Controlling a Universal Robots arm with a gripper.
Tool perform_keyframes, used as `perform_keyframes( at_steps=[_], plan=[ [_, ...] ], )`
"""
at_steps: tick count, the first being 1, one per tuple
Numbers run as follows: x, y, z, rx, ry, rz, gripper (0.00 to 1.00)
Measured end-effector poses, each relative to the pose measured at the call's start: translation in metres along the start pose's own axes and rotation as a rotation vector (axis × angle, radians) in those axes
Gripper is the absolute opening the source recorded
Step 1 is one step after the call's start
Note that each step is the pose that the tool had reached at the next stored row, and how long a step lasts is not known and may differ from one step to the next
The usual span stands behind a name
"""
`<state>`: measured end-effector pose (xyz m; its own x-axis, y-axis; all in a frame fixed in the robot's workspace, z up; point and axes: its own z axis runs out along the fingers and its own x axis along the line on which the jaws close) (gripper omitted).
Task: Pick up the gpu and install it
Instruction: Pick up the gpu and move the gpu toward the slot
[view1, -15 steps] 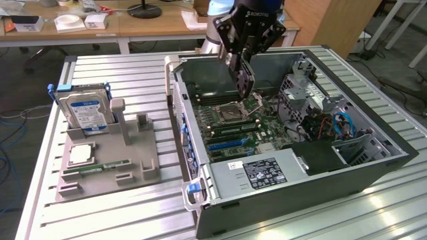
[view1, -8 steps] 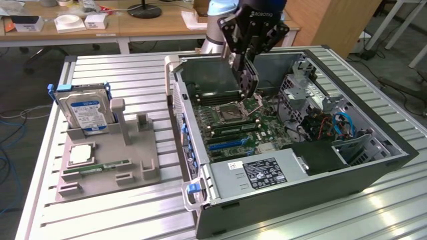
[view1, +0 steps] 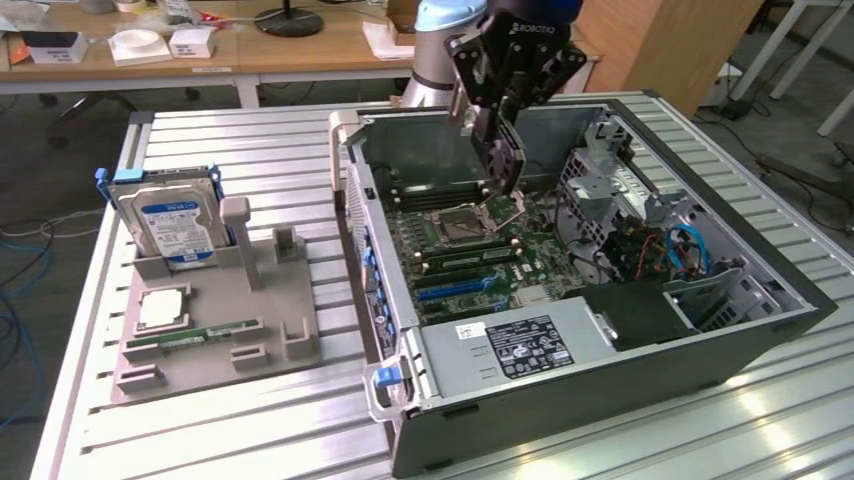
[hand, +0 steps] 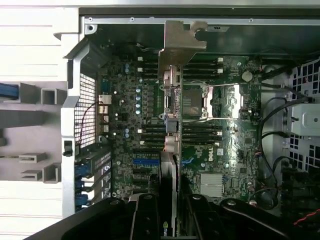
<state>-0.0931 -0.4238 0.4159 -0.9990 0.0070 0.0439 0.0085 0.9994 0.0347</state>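
Note:
My gripper hangs over the open computer case, shut on the gpu. The gpu is a thin dark card that hangs upright from the fingers, its lower edge well above the motherboard near the processor socket. In the wrist view the gpu is seen edge-on, running from between my two black fingers out to its silvery end bracket near the case's rear wall. A blue expansion slot lies on the board just beside the card's line.
On the exterior view's left, a grey parts fixture holds an upright blue-labelled hard drive, a processor chip and a green memory stick. Cables and drive cages crowd the case's right side. A power supply sits at its front.

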Motion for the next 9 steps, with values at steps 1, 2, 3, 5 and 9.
perform_keyframes(
  at_steps=[1, 2, 3, 5, 9],
  plan=[
    [-0.0012, 0.0000, -0.0001, 0.0000, 0.0000, 0.000, 0.26],
    [-0.0024, 0.0000, -0.0001, 0.0000, 0.0000, 0.000, 0.26],
    [-0.0036, 0.0000, -0.0001, 0.0000, 0.0000, 0.000, 0.26],
    [-0.0058, 0.0000, -0.0002, 0.0000, -0.0001, 0.000, 0.26],
    [-0.0103, 0.0000, -0.0005, 0.0000, 0.0000, 0.000, 0.26]
  ],
)
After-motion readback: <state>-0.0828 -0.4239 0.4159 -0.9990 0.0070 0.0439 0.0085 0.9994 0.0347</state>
